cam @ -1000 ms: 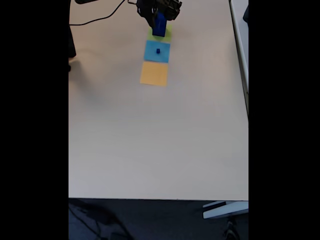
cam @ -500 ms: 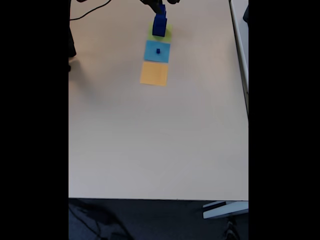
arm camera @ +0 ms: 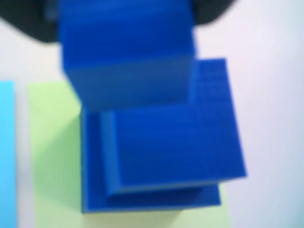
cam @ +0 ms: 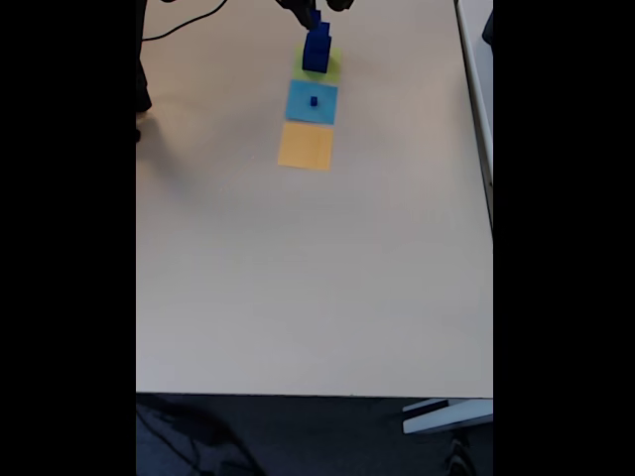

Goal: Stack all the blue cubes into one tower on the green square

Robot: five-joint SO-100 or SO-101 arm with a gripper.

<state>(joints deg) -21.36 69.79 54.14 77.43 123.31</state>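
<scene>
The gripper point(cam: 316, 8) hangs at the fixed view's top edge, jaw state unclear

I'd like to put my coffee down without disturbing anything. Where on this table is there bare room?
Most of the table is bare: the whole stretch from the orange square to the near edge, and both sides of the squares. Avoid the far end, where the blue cubes are stacked on the green square, a tiny cube sits on the light-blue square, and a cable lies.
</scene>
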